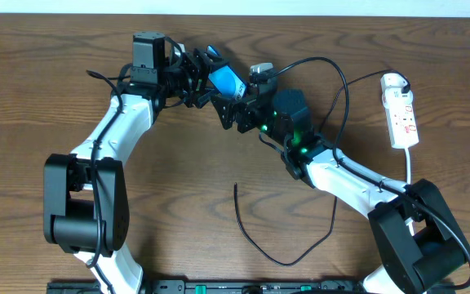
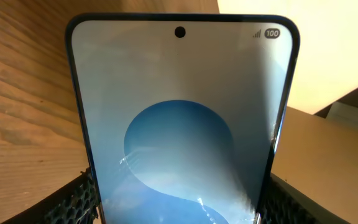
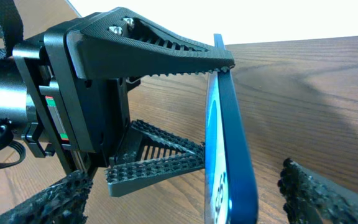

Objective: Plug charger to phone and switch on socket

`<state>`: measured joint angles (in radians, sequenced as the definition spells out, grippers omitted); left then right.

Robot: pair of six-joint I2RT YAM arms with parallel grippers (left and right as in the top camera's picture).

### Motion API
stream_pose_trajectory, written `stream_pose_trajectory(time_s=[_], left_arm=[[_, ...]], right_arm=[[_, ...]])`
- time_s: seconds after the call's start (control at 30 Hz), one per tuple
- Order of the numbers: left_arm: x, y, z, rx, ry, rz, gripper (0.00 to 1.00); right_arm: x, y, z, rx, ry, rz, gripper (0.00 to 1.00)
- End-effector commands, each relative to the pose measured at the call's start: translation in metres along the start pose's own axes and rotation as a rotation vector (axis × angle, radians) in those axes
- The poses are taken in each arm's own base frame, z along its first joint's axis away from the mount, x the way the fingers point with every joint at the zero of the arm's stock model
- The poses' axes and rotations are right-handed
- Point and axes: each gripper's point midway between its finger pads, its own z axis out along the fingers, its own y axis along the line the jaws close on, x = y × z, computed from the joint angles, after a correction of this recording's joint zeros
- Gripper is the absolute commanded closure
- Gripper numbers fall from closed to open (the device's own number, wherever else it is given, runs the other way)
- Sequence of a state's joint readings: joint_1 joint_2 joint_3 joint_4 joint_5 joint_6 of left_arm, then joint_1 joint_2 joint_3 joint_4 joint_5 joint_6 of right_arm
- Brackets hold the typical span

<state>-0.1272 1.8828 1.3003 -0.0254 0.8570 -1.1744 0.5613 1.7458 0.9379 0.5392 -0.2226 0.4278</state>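
- At the table's far side, the left gripper (image 1: 210, 77) clamps the phone (image 1: 228, 81) across its width, long axis pointing toward the right gripper (image 1: 237, 104).
- Right gripper: jaws spread, empty, flanking the phone's free end.
- Charger (image 1: 288, 261) tip lies flat, well apart; right arm nearer.

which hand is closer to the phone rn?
Left. The left hand clamps the phone across its edges. The right hand is open, with a finger on either side of the phone, not touching it.

One black-framed blue-screened smartphone (image 1: 225, 80), one long thin black cable (image 1: 237, 208), one narrow white power strip (image 1: 402, 114), two black-and-white robot arms (image 1: 117, 131) (image 1: 349, 175).
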Motion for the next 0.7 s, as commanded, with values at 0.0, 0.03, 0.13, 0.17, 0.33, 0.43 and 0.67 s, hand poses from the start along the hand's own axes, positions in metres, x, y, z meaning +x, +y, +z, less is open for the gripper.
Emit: stream_pose_trajectory(time_s=[0.0, 0.03, 0.13, 0.17, 0.33, 0.43, 0.67], left_arm=[[0.002, -0.013, -0.007, 0.026, -0.007, 0.031, 0.93], [0.002, -0.013, -0.007, 0.026, -0.007, 0.026, 0.93], [0.003, -0.013, -0.007, 0.027, -0.003, 0.008, 0.93], [0.003, -0.013, -0.007, 0.027, -0.003, 0.002, 0.93], [0.008, -0.015, -0.007, 0.036, 0.026, -0.014, 0.93], [0.011, -0.016, -0.007, 0.041, 0.044, -0.016, 0.93], [0.017, -0.018, -0.007, 0.052, 0.080, -0.015, 0.92]], right_arm=[[-0.006, -0.003, 0.003, 0.036, -0.021, 0.020, 0.05], [-0.006, -0.003, 0.003, 0.036, -0.022, 0.026, 0.05], [-0.006, -0.003, 0.003, 0.036, -0.022, 0.029, 0.07], [-0.006, -0.003, 0.003, 0.036, -0.022, 0.029, 0.07], [-0.006, -0.004, 0.003, 0.039, -0.024, 0.048, 0.07], [-0.006, -0.004, 0.003, 0.039, -0.024, 0.048, 0.07], [-0.006, -0.004, 0.003, 0.039, -0.024, 0.048, 0.09]])
